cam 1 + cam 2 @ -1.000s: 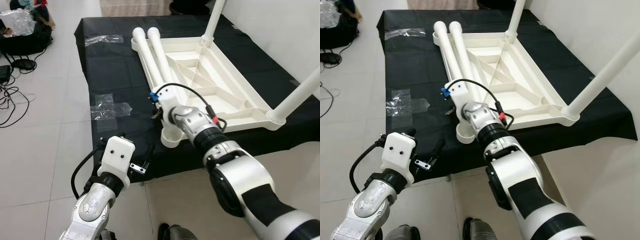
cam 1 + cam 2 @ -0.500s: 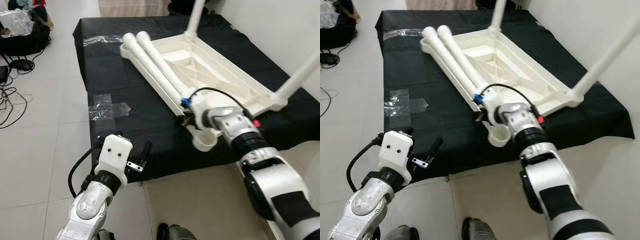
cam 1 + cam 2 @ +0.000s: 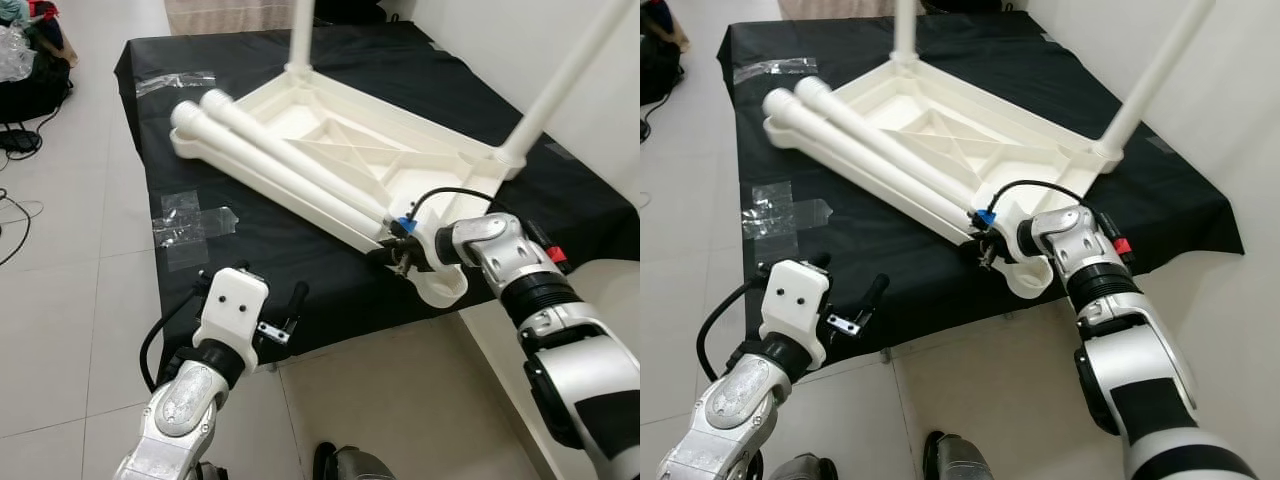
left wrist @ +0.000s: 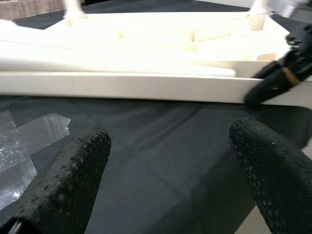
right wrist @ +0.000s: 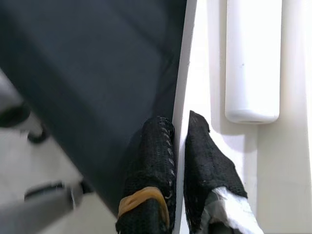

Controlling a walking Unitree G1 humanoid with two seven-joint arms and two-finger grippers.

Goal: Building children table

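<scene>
A white children's table top [image 3: 300, 120] lies upside down on a black cloth [image 3: 260, 250]. Two white legs stand upright in its far corners [image 3: 302, 30] [image 3: 560, 80]. Two loose legs [image 3: 270, 150] lie side by side along its left rim. An empty round socket [image 3: 442, 288] sits at the near corner. My right gripper [image 3: 392, 255] is shut on the table top's rim beside that socket, one finger on each side of the thin wall [image 5: 179, 97]. My left gripper [image 4: 165, 165] hovers open over the cloth's front edge, facing the rim, holding nothing.
Strips of clear tape lie on the cloth's left side. A dark bag and cables [image 3: 25, 85] sit on the tiled floor at far left. A white wall [image 3: 500, 40] runs along the right. The cloth's front edge [image 3: 340, 335] is near my arms.
My right gripper has swung to the right, holding the rim, and the table top has turned with it, so its near corner now lies further right. The left arm has barely moved.
</scene>
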